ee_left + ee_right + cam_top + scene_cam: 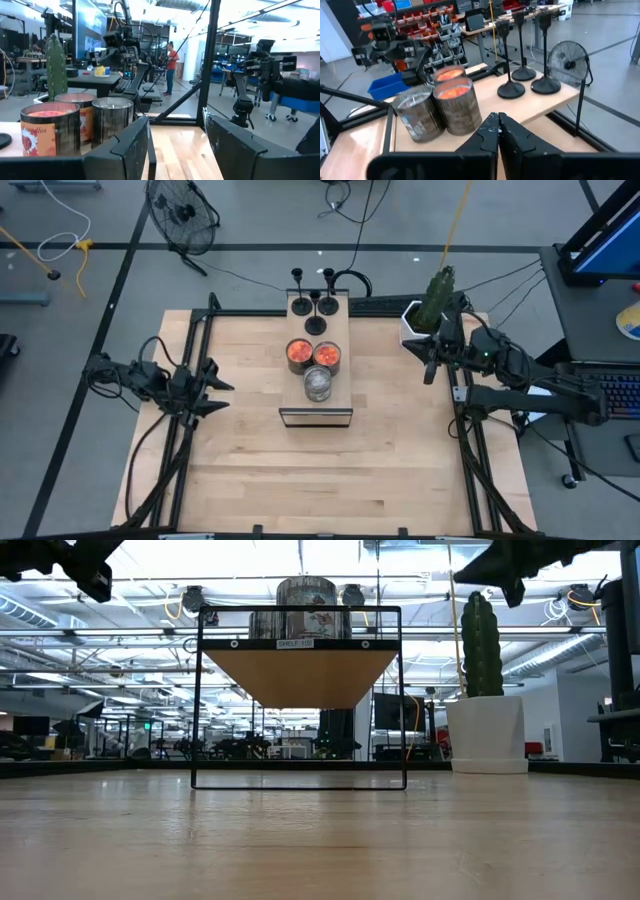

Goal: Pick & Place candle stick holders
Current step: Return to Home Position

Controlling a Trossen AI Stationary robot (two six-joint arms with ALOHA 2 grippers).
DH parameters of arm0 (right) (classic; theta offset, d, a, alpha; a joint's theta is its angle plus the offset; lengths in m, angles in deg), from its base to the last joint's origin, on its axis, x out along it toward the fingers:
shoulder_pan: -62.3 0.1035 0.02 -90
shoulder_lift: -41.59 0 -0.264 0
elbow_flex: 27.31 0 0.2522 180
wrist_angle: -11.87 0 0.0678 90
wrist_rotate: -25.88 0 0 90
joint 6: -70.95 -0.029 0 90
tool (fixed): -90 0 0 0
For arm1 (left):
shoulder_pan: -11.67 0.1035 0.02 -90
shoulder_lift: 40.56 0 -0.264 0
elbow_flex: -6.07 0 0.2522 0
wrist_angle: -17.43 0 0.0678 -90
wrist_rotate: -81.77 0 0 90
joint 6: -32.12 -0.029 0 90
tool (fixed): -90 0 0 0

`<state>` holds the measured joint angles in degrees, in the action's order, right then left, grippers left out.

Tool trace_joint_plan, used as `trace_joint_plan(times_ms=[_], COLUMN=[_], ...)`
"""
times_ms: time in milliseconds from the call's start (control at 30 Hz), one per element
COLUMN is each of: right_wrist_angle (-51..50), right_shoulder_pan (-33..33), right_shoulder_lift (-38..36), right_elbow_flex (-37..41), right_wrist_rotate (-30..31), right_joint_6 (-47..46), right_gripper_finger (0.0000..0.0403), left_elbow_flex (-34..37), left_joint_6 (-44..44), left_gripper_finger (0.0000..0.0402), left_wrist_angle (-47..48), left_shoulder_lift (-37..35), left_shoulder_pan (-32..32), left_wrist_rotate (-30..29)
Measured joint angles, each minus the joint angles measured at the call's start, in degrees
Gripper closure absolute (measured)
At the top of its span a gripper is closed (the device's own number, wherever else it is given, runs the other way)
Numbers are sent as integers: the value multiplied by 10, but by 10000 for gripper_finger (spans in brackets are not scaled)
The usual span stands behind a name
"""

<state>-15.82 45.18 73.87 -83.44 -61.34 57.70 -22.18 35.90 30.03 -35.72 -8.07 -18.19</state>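
1. The left arm (150, 380) is dark, nearly black, built of blocky jointed segments, with thin black cables looping off its rear.
2. The left pincer (176, 135) has two broad matt-black fingers (130, 145) with flat, angular faces and bevelled edges.
3. The right arm (530, 385) has the same dark finish: a long slim link joins thicker housings, and black cable runs alongside.
4. The right pincer (498, 122) has two black fingers that taper to narrow tips and rise from a wide black bar.
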Motion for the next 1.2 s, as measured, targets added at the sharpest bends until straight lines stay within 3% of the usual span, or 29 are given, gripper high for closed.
trace_joint_plan(times_ms=[233,400,867,1200], right_wrist_angle=[0,0,28,23], right_shoulder_pan=[0,0,0,0], right_shoulder_lift=[-9,-12,-13,-59], right_elbow_flex=[30,57,135,136], right_wrist_rotate=[0,0,-2,-118], right_joint_6=[3,-2,-189,-124], right_gripper_finger=[403,403,403,403], left_elbow_flex=[18,62,87,87], left_joint_6=[-5,-3,-26,-44], left_gripper_finger=[199,199,199,199], left_wrist_angle=[-10,-73,-107,-109], left_shoulder_lift=[0,0,0,0], left_shoulder_pan=[0,0,0,0], left_wrist_rotate=[9,9,10,10])
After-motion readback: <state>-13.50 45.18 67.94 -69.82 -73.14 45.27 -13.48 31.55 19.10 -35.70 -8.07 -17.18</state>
